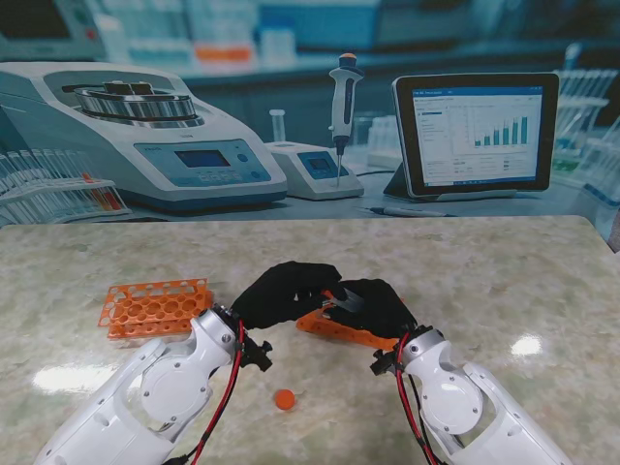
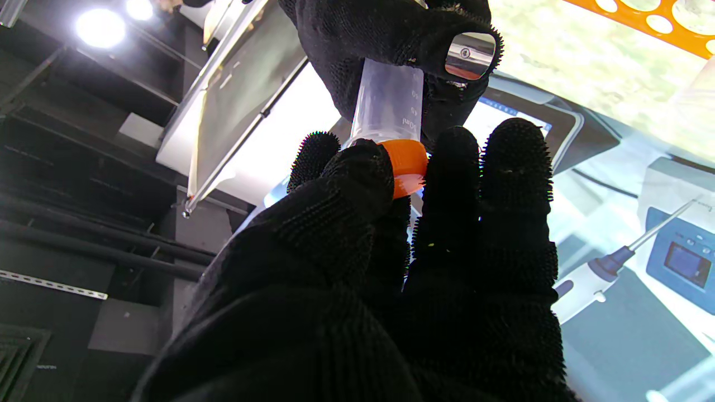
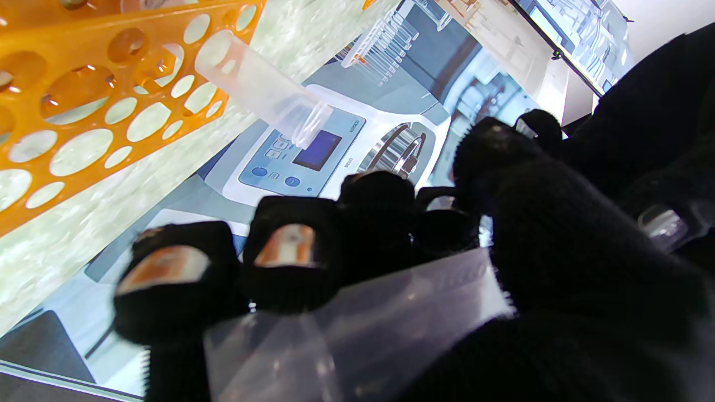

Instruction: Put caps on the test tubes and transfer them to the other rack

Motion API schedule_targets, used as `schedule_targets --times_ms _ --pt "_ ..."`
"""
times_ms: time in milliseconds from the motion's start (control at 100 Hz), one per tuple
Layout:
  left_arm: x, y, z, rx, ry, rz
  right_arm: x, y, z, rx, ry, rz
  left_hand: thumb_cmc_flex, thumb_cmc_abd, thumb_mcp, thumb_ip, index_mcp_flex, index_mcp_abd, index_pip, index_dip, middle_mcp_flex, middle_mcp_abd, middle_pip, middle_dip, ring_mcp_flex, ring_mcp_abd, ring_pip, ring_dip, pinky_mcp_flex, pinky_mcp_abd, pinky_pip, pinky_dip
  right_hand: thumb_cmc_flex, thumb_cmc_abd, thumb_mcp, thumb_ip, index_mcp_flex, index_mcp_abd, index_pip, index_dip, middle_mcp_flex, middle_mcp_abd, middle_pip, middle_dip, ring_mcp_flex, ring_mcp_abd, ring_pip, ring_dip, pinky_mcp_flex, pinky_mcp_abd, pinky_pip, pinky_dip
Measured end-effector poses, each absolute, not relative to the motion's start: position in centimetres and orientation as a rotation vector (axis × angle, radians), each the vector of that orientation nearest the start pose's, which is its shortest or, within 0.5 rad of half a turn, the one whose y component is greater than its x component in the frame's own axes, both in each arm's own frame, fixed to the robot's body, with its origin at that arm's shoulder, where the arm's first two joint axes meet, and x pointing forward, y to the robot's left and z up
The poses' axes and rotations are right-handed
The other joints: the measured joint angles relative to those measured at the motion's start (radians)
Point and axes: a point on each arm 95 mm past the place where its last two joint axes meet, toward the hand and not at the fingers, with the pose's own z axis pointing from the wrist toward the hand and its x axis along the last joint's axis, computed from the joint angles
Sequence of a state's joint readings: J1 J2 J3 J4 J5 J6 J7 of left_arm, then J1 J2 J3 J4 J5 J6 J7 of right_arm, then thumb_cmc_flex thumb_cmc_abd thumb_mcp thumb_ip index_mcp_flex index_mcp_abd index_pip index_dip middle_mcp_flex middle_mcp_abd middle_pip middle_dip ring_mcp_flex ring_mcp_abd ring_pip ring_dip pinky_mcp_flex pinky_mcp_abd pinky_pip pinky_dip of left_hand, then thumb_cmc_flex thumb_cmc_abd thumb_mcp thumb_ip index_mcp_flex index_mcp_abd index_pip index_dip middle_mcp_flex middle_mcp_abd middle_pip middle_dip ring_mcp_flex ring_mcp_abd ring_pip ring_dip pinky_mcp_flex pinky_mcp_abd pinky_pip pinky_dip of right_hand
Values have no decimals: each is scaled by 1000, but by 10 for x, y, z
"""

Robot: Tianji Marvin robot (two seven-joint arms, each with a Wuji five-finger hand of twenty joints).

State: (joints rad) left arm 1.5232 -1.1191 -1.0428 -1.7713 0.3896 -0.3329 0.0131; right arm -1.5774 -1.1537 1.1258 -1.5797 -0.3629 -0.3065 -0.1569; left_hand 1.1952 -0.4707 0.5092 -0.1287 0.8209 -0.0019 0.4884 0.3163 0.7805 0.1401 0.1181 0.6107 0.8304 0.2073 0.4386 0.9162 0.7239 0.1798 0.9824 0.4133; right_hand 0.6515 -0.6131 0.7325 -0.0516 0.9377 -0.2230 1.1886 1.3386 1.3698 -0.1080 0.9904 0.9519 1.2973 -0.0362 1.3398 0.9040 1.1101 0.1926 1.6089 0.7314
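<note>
both hands meet above the middle of the counter, close together over one of two orange racks. the left hand is closed around an orange cap, pinching it between thumb and fingertips. the cap sits on the open end of a clear test tube. the right hand is closed around the body of that same tube; in the left wrist view its gloved fingers wrap the tube just past the cap, and printed graduation marks are visible on the tube wall. whether the cap is fully seated cannot be determined.

the first rack stands on the counter to the left of the hands, upright, its holes facing up. the second rack lies directly under the hands, tilted in the stand view and partly hidden by the right hand. in the right wrist view a second clear tube leans at an angle out of an orange rack, uncapped.

a loose orange cap lies on the counter nearer to me, between the two forearms and apart from both racks.
</note>
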Motion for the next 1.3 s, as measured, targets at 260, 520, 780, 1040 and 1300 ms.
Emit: schedule_targets --times_ms 260,520,780,1040,1300 --pt "363 -111 -253 -1322 1379 -2459 380 54 -321 -1764 -1229 -2507 0 2 -35 1 -2 1 3 0 11 1 -2 -2 12 -1 -1 -21 11 7 0 0 0 0 0 0 0 0 0 0 0 0 0 0 0 0 0 0 0 1 -1 -1" --pt "364 -113 -252 -1286 1395 -2457 380 54 -321 -1764 -1236 -2502 0 3 -41 1 -6 1 13 8 14 3 -2 -2 14 -1 -1 -31 12 8 0 14 0 0 0 0 -3 0 0 0 0 0 0 0 0 0 -1 0 0 2 -9 -11" --pt "367 -114 -250 -1248 1429 -2449 381 53 -321 -1761 -1247 -2498 0 3 -42 1 -6 1 15 8 14 8 -2 -2 14 -1 -1 -41 12 8 0 24 0 0 0 0 -6 0 0 0 0 0 0 0 0 0 -2 0 -2 7 -11 -11" --pt "365 -114 -249 -1250 1426 -2454 381 53 -320 -1758 -1249 -2500 0 11 -65 1 -6 1 16 8 15 8 -2 -2 14 -5 -7 -50 -3 9 0 25 0 0 0 0 -4 0 0 0 0 0 0 0 0 0 -2 0 -3 8 -12 -12" --pt "363 -115 -251 -1310 1395 -2474 381 54 -319 -1757 -1248 -2501 2 118 -266 55 -13 -8 17 -15 15 8 -2 -2 -7 -14 8 -194 -34 9 -4 25 0 0 0 0 0 -1 0 0 0 0 0 0 0 0 -2 -10 -6 8 -17 -13"
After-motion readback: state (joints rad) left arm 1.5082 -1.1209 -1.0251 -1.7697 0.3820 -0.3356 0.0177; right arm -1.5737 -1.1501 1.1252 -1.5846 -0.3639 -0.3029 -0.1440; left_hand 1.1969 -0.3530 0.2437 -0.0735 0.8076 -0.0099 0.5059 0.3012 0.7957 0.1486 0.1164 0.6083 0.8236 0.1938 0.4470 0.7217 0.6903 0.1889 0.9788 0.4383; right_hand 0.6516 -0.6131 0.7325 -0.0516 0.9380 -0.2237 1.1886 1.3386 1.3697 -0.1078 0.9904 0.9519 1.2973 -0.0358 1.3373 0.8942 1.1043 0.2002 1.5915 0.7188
